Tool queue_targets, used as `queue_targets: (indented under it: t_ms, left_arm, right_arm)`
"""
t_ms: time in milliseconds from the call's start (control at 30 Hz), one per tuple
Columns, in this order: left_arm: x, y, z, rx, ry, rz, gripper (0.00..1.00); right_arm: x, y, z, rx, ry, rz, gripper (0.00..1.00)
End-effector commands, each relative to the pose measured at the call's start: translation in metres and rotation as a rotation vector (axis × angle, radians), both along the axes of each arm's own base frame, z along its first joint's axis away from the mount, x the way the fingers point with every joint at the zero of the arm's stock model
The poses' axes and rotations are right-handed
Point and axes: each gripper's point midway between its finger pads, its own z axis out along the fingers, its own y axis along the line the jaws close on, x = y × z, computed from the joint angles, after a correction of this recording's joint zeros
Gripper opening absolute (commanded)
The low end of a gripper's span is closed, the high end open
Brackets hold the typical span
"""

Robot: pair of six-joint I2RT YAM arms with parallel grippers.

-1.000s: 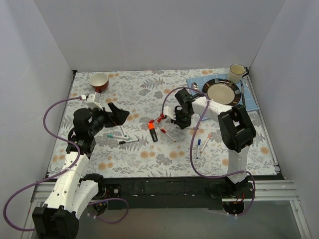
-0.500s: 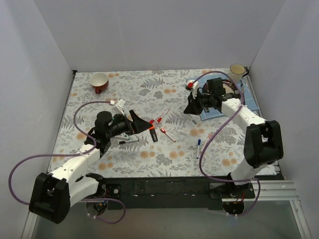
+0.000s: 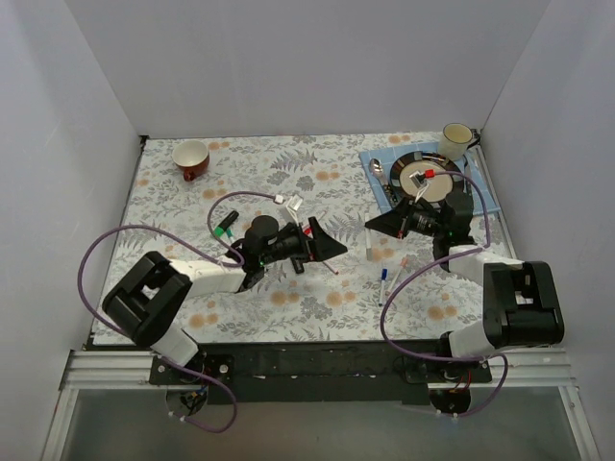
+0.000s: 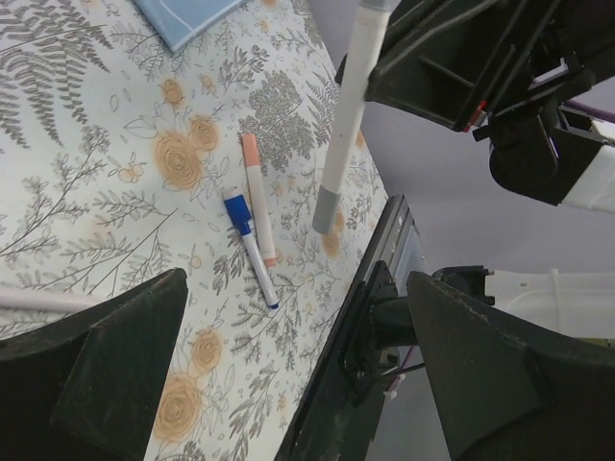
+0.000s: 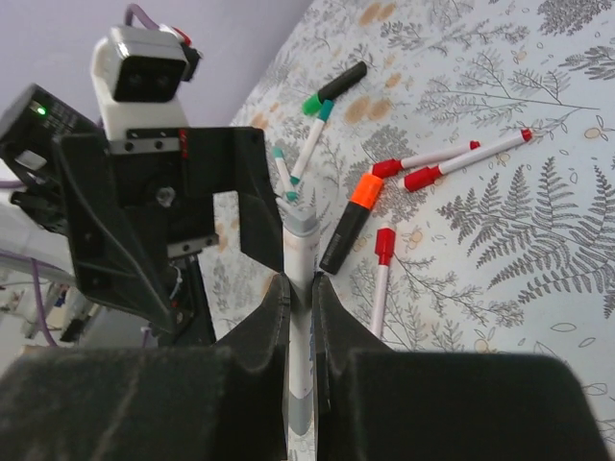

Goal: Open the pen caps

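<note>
Floral tablecloth (image 3: 288, 173) | right gripper (image 5: 299, 283) pinched shut on white pen (image 4: 341, 125), mid-frame | left gripper (image 3: 325, 246) wide open, empty | pen likely light, stiff, slick; grab grey end (image 4: 327, 204)

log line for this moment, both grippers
left gripper: open, empty | right gripper: shut on white pen, in air | pen end points toward left gripper

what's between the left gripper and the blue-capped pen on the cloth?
Only bare floral cloth. The left wrist view shows it: the blue-capped pen lies ahead of the open left gripper, nothing in the way, with the peach-capped pen beside it.
</note>
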Motion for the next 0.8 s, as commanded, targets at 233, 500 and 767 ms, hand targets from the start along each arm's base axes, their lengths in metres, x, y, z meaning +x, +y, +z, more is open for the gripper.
queue_targets:
  t_ms: [233, 500, 767]
  left_arm:
    - [0.018, -0.058, 0.035, -0.113, -0.117, -0.022, 0.90]
    - [0.003, -0.082, 0.023, -0.148, -0.047, -0.131, 0.68]
    - [0.000, -0.093, 0.029, -0.171, -0.036, -0.153, 0.53]
  right_arm:
    - [0.003, -0.007, 0.045, 0.183, 0.029, -0.141, 0.01]
    - [0.007, -0.010, 0.038, 0.203, 0.072, -0.187, 0.01]
    - [0.008, -0.014, 0.035, 0.208, 0.037, -0.225, 0.01]
